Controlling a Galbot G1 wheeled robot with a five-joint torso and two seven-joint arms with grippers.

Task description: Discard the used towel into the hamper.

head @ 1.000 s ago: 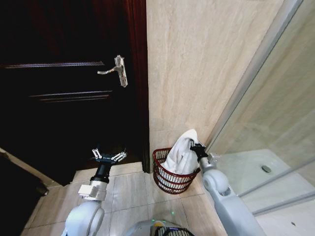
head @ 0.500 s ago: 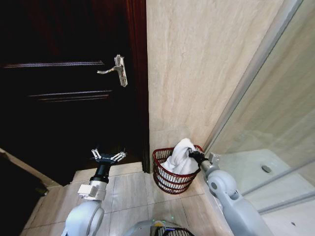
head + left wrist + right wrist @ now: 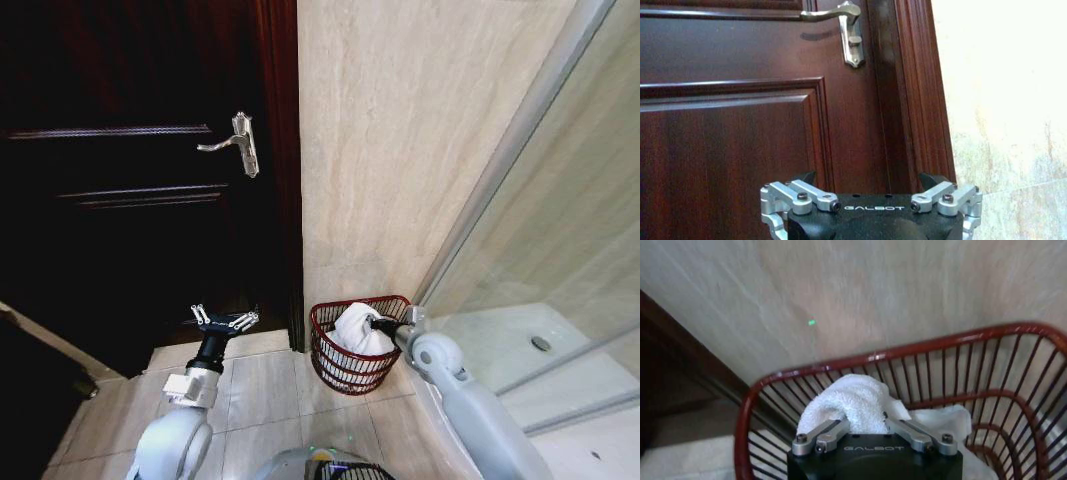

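Note:
The dark red wire hamper stands on the floor tiles against the beige wall, beside the door frame. The white towel is bunched inside it, its top about level with the rim. My right gripper reaches over the hamper's rim and is shut on the towel. In the right wrist view the towel rises between the fingers, with the hamper's rim curving around beyond it. My left gripper hangs open and empty in front of the dark door, away from the hamper.
A dark wooden door with a silver lever handle fills the left side; the handle faces my left wrist. A glass shower partition and its raised tray lie on the right. Beige floor tiles lie before the hamper.
My right gripper has come down with the towel, which stood tall above the rim and now sits bunched inside the hamper. The left arm has barely moved.

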